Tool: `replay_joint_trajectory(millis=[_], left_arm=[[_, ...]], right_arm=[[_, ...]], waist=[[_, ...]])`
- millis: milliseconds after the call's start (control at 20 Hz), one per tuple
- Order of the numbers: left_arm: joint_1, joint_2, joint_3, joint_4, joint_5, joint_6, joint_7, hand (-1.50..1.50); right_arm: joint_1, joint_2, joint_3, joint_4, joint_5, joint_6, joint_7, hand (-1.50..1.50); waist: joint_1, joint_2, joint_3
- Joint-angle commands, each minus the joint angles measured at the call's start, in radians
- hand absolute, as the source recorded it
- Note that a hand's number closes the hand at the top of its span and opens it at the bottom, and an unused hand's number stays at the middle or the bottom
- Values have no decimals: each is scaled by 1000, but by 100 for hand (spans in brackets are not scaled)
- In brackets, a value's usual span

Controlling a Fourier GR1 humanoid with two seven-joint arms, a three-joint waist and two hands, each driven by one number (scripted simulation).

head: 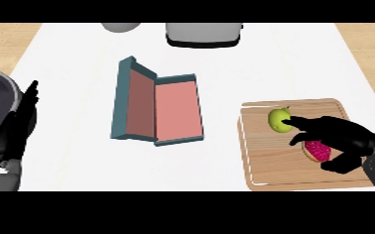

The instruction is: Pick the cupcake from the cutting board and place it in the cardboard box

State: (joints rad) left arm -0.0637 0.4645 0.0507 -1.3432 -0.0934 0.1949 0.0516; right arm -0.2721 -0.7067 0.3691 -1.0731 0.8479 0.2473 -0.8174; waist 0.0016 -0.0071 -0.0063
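A wooden cutting board (275, 171) lies at the right of the white counter. On it sit a green apple (278, 119) and a cupcake with pink frosting (316, 151). My right hand (341, 135) hovers over the cupcake with fingers curled around it, a fingertip touching the apple, and it hides part of the cupcake. An open box (157, 104) with teal walls and a salmon inside lies at the centre, its lid tipped up on the left. At the left edge my left hand (28, 110) rests open, fingers up.
A grey appliance (204, 33) and a grey round object (121, 27) stand at the counter's far edge. Wooden floor shows beyond the counter at both upper corners.
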Motion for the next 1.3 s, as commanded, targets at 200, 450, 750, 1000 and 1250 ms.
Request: replay_joint_trajectory(millis=[200,450,750,1000,1250], left_arm=[[-40,-49,6,23,-51,18,7,0],[1,-72,10,9,-73,7,-13,0],[-82,-52,-9,26,-67,-46,-2,0],[-112,-61,-9,9,-92,-17,53,0],[-65,-49,15,17,-58,-55,2,0]], right_arm=[[12,137,-71,91,65,-217,-17,150],[-2,133,-150,-47,48,-194,29,150],[-422,237,-161,276,87,-172,-14,150],[-624,317,-221,479,87,-253,-51,150],[-745,319,-345,485,-51,-241,-185,150]], waist=[[0,8,7],[-3,5,6],[76,29,9],[66,26,9],[62,23,8]])
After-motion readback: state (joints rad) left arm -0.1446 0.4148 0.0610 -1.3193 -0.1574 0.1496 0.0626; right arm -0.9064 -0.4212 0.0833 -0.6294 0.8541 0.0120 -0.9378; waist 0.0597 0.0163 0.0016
